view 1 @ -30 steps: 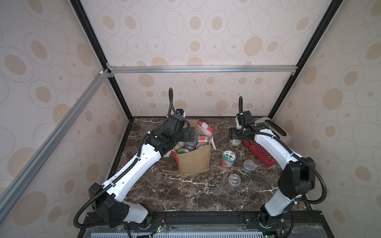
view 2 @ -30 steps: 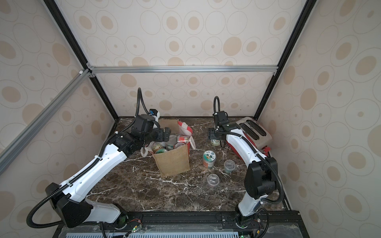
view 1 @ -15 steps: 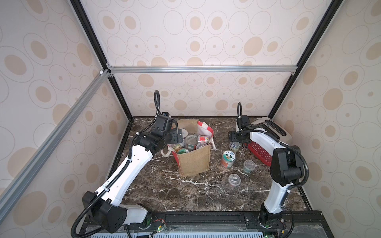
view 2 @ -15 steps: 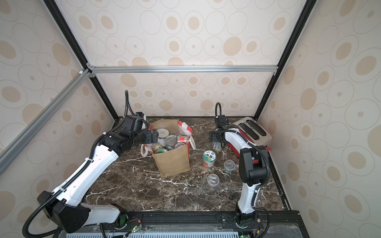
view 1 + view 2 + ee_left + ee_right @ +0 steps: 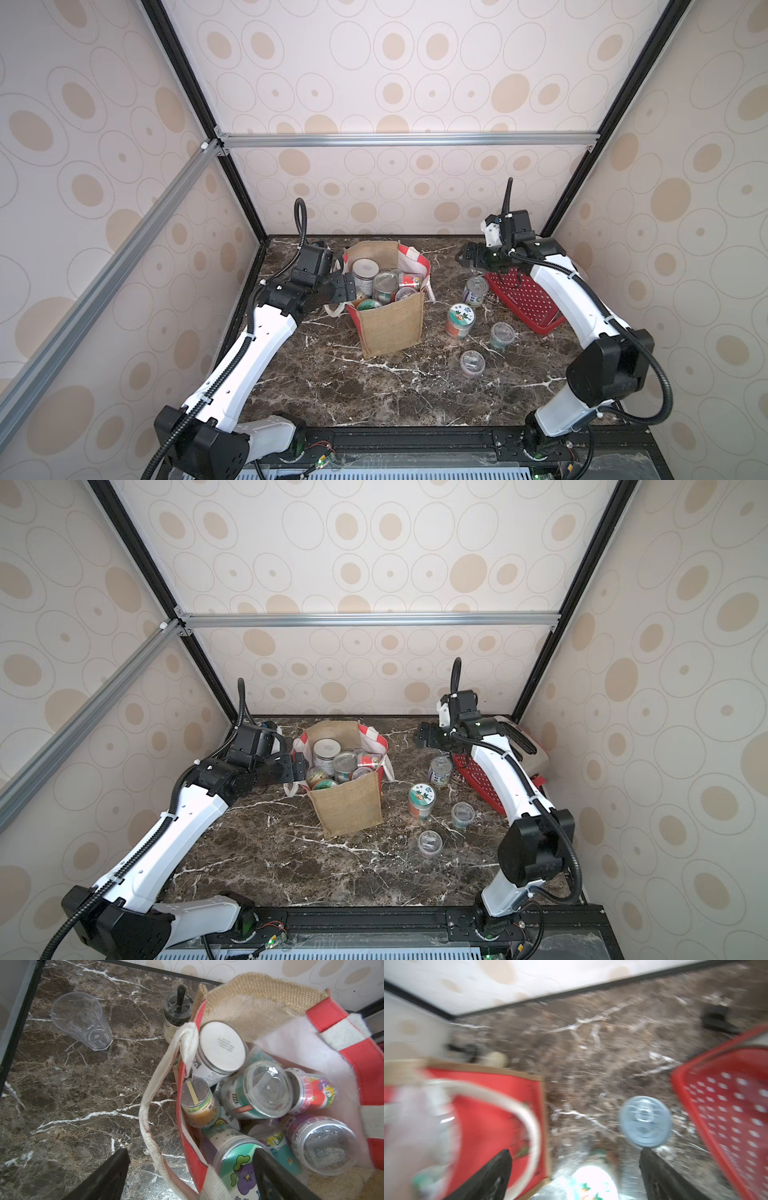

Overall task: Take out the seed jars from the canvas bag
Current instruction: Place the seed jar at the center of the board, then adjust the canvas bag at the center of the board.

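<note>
Inside the tan canvas bag point(image 5: 390, 328), clear seed jars point(image 5: 266, 1093) lie jumbled

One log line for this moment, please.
left gripper: open, over bag rim | right gripper: open, empty, above table | jars out: four | jars in bag: several

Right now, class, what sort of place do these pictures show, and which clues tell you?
Probably a robot test booth: silver aluminium crossbar, spotted beige wall panels, two white robot arms at a brown marble tabletop.
</note>
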